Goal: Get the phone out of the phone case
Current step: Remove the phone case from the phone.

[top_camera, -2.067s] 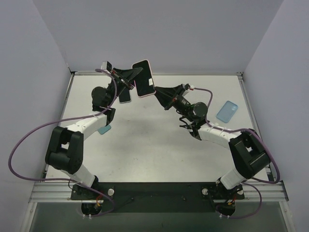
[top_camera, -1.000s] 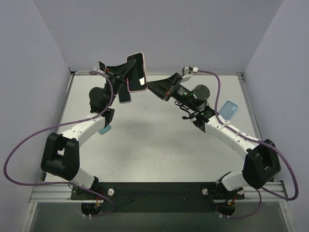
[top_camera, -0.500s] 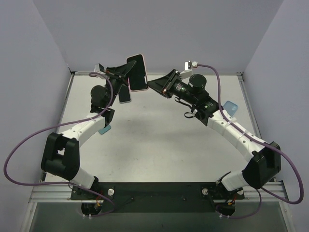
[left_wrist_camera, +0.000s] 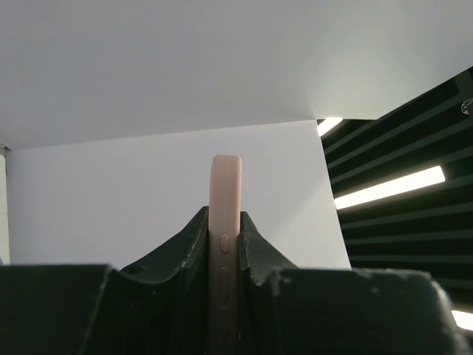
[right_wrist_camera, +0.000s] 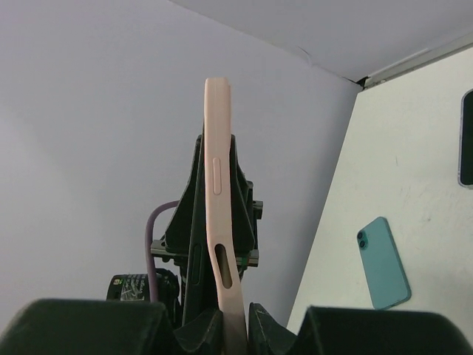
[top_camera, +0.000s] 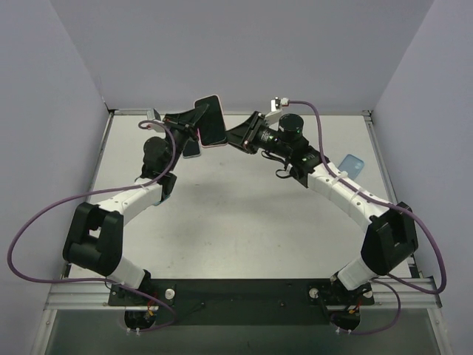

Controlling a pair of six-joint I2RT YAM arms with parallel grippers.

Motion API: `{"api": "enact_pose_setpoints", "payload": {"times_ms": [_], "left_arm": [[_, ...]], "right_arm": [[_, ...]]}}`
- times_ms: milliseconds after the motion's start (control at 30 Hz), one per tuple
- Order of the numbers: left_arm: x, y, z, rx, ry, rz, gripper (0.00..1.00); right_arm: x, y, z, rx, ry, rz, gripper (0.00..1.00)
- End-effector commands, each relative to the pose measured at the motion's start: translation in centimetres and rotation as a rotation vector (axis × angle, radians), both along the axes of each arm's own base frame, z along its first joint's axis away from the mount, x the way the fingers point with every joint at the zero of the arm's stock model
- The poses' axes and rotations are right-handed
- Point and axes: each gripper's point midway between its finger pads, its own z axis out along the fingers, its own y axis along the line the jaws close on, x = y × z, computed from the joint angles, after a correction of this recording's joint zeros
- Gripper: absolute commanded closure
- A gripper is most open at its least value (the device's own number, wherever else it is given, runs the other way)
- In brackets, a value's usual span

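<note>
A phone in a pink case (top_camera: 211, 120) is held up in the air over the table's far middle. My left gripper (top_camera: 194, 120) is shut on it from the left; in the left wrist view the case's edge (left_wrist_camera: 225, 214) stands clamped in the gripper (left_wrist_camera: 224, 222). My right gripper (top_camera: 230, 137) is shut on the case's right edge. In the right wrist view the pink case (right_wrist_camera: 219, 185) runs up from the gripper (right_wrist_camera: 235, 314), and its lower part bows away from the dark phone edge (right_wrist_camera: 185, 251) behind it.
A dark phone (top_camera: 191, 149) lies on the table below the left gripper. A light blue case (top_camera: 353, 164) lies at the far right. A teal phone (right_wrist_camera: 384, 262) lies on the table at the left. Grey walls enclose three sides.
My right arm has moved a little left and kept hold of the pink case's edge. My left gripper has lowered the cased phone slightly and kept hold of it.
</note>
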Motion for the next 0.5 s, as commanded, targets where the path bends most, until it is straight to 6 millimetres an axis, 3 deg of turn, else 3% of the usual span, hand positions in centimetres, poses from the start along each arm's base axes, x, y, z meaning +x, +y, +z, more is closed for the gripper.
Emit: {"api": "enact_pose_setpoints", "payload": {"times_ms": [0,167,233,333,367,467], "left_arm": [[-17.6,-0.9,15.4,-0.309,-0.595,-0.379,1.0],[-17.1,-1.4,14.1,-0.3,-0.566,-0.378,1.0],[-16.9,-1.9,13.5,-0.299,-0.553,-0.386,1.0],[-16.5,-2.2,12.5,-0.297,-0.532,-0.386,1.0],[-16.4,-2.2,12.2,-0.295,-0.529,-0.39,1.0],[-16.2,-2.6,11.2,-0.283,-0.514,-0.394,1.0]], "right_arm": [[-1.4,2.6,-10.1,-0.091,0.272,0.096,0.84],[-1.3,4.5,-8.2,-0.01,0.268,0.163,0.74],[-1.1,5.0,-7.9,0.02,0.28,0.176,0.74],[-0.9,5.4,-7.1,0.064,0.277,0.192,0.88],[-0.9,5.3,-7.2,0.066,0.285,0.186,1.0],[-0.7,4.1,-7.1,0.066,0.28,0.153,1.0]]}}
